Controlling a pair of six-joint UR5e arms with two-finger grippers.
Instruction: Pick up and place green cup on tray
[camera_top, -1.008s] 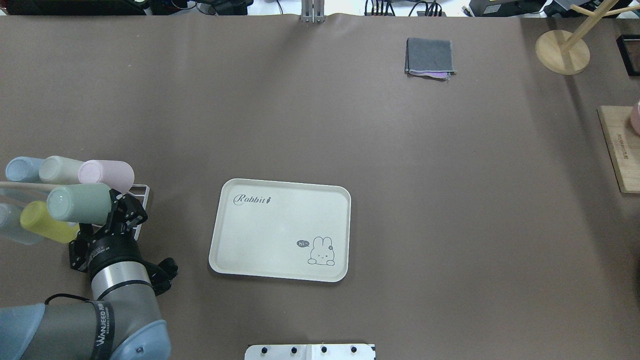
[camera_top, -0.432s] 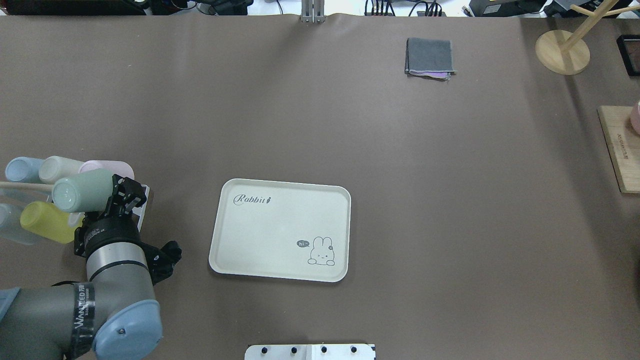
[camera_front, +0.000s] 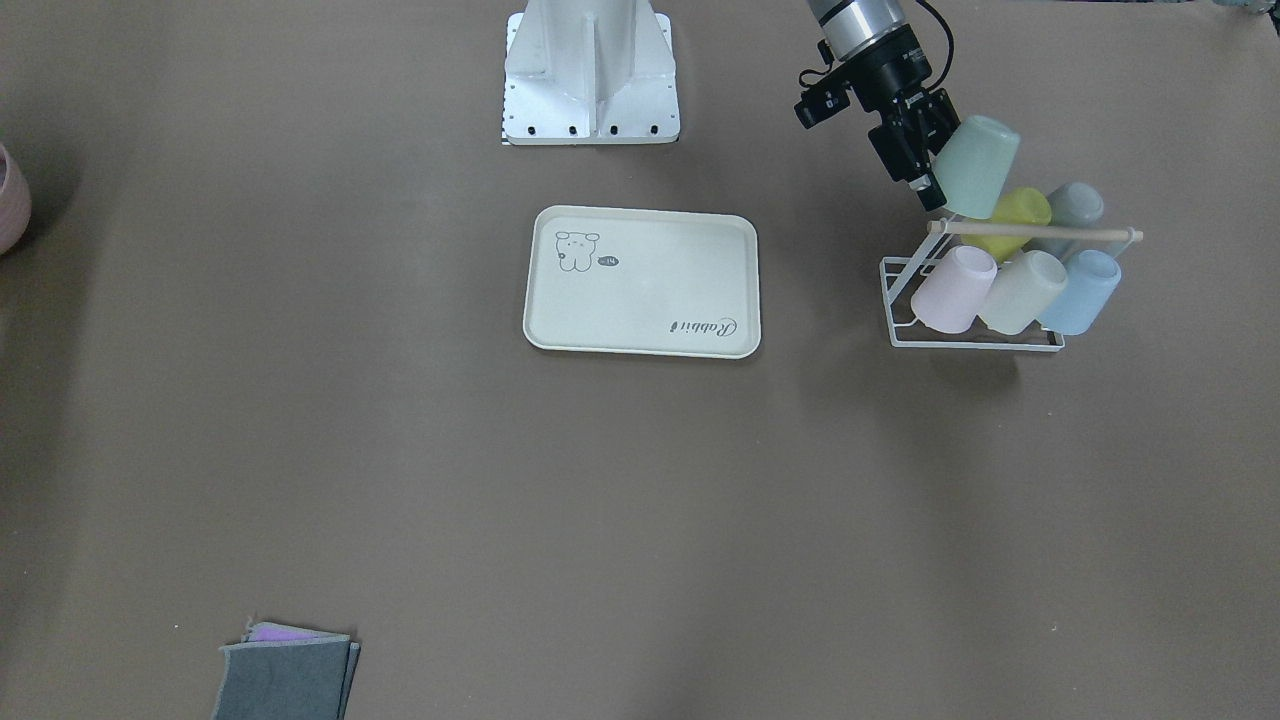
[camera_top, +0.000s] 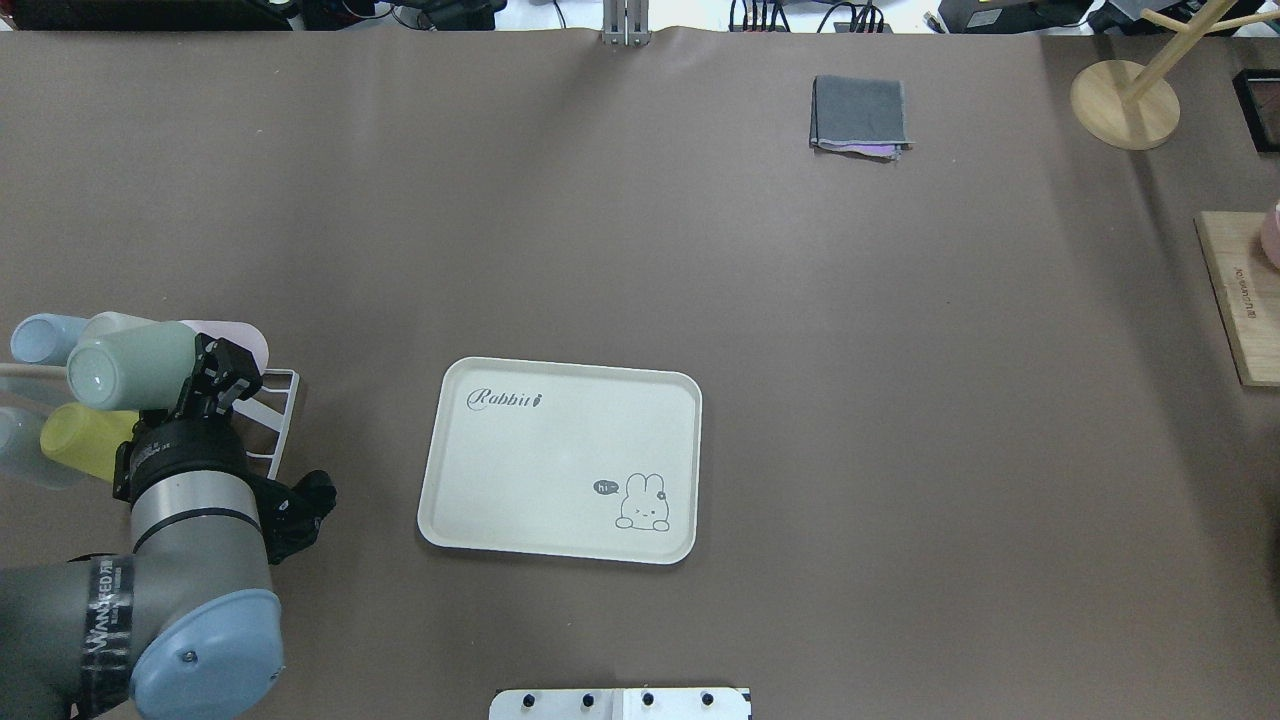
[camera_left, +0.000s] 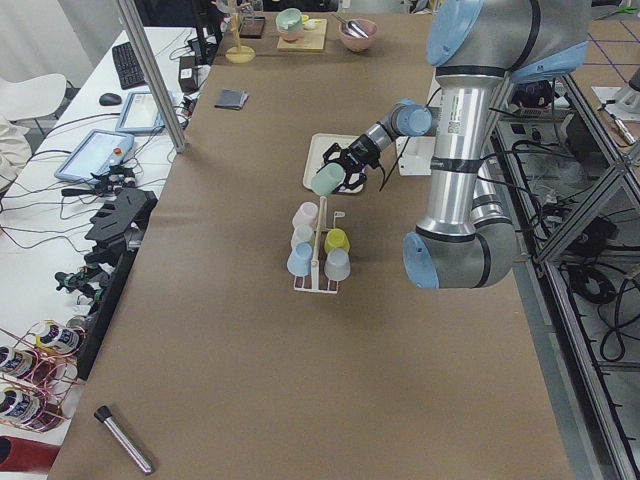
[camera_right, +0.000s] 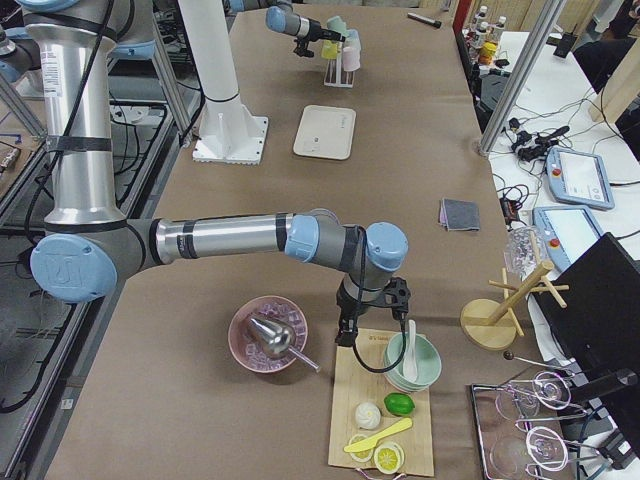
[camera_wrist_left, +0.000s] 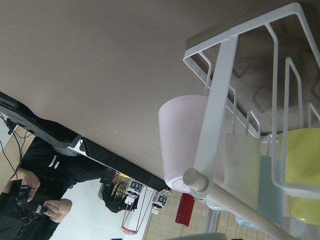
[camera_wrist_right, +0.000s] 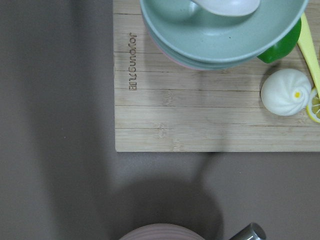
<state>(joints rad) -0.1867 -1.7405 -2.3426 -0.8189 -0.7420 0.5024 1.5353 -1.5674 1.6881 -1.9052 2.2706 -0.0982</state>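
- "Rabbit" and "hi" are on the tray (camera_top: 560, 445).
- "joyoung" is on the wood board (camera_wrist_right: 200, 120).
- "WANJEED" is on the left arm (camera_top: 105, 640).

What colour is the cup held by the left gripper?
Pastel mint green; the green cup shows best in the front-facing view.

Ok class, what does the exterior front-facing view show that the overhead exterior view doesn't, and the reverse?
Front-facing only: the white mounting column and the whole white wire rack. Overhead only: the wooden stand's round base and the wooden board at the table's edge. Both: the left gripper holding the green cup, the tray, the folded grey cloth.
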